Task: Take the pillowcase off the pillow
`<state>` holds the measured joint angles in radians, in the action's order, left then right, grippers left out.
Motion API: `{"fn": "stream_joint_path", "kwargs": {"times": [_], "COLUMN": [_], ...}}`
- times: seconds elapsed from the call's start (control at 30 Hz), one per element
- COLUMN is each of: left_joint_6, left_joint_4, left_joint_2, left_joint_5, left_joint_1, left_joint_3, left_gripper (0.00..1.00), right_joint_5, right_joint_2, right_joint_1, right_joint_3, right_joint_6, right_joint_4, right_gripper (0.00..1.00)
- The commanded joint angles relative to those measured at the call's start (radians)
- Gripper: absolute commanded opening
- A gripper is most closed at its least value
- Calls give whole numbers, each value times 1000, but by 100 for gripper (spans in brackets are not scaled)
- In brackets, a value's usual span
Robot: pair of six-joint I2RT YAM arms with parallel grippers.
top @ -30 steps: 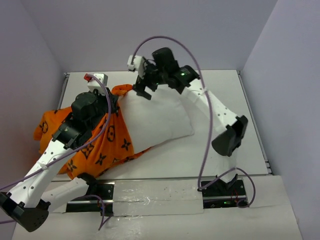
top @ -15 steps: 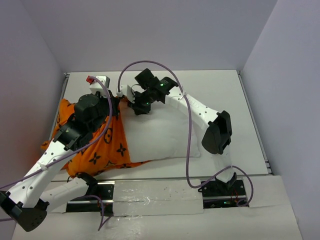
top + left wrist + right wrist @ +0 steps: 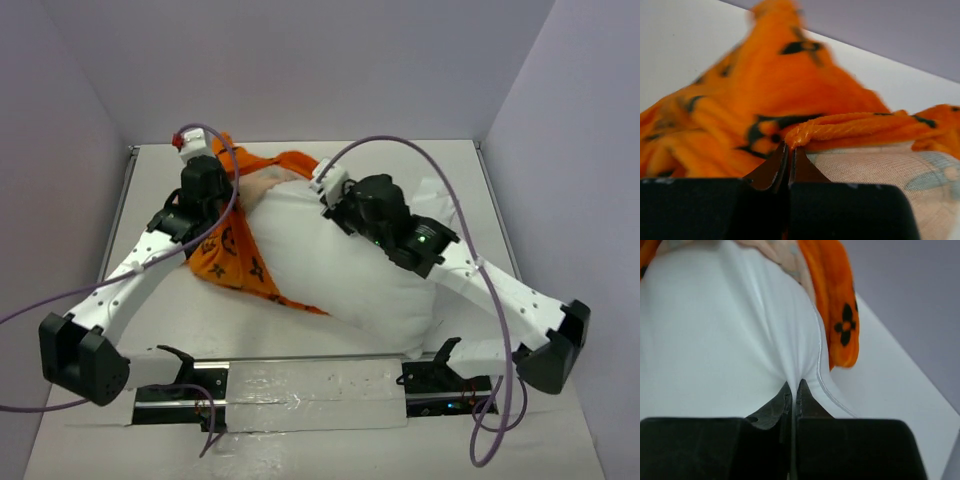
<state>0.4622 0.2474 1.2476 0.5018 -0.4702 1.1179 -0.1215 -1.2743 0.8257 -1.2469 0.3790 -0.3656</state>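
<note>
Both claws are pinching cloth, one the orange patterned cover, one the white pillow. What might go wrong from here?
The right gripper holds only a thin fold of the plump white pillow at its tips, so it may slip. The left gripper pinches just the rolled hem of the orange monogrammed fabric pillowcase, which could pull free.

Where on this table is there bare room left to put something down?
Bare table lies in the far right corner, between the pillow, the back wall and the right wall. A smaller patch lies near left, between the pillowcase, the left arm and the front rail. The middle is crowded by pillow and pillowcase.
</note>
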Motion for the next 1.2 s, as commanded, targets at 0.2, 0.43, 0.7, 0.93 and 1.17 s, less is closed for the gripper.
{"fn": "stream_joint_path", "kwargs": {"times": [0.2,0.43,0.7,0.93,1.17], "left_joint_6": [95,87,99,32,-63], "left_joint_4": [-48,-17,34,21,-121], "left_joint_2": [324,550,629,621,532], "left_joint_5": [43,-14,-54,-41,-279], "left_joint_1": [486,570,705,745,639], "left_joint_3": [222,364,491,480,378], "left_gripper": [0,0,0,0,0], "right_joint_5": [-431,-530,-552,-658,-170], "right_joint_2": [275,417,397,334,193], "right_joint_1": [-197,-312,-470,-566,-573], "right_joint_3": [7,-38,-225,-382,-349], "right_joint_6": [-17,-20,-54,-73,-288], "right_joint_4": [194,172,116,50,-151], "right_gripper": [0,0,0,0,0]}}
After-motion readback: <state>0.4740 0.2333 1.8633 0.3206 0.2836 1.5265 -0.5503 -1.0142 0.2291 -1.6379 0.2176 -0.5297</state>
